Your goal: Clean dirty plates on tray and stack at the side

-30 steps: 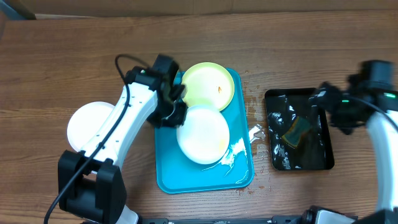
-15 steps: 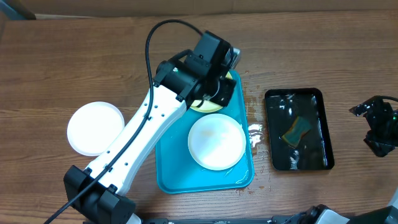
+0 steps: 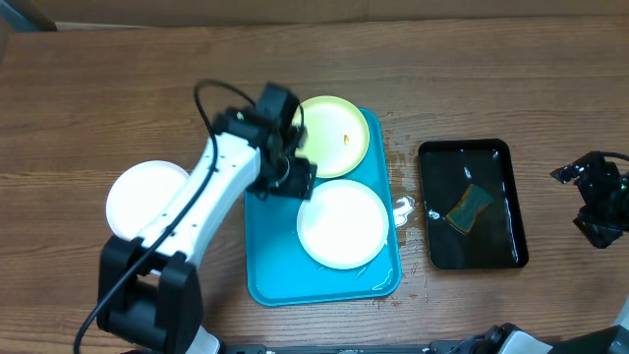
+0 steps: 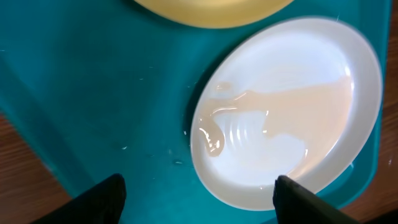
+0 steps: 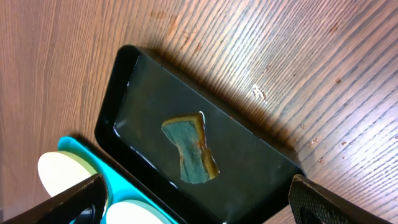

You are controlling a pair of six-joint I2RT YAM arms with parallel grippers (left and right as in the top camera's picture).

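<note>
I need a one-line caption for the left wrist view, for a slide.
Open left gripper above a wet white plate on the turquoise tray.

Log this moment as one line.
left gripper open over tray, by white plate | right gripper open, empty | yellow-green plate on tray | second white plate on table | sponge in black tray

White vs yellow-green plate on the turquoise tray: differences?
Colour: the round white plastic plate is white, the round pale yellow-green plastic plate tinted.
Soil: the yellow-green plate carries a small orange speck; the white plate shows a cloudy wet film in the left wrist view.
Place: the yellow-green plate sits at the far end of the bright turquoise rectangular tray, the white plate mid-tray.
Both lie flat, face up.
</note>
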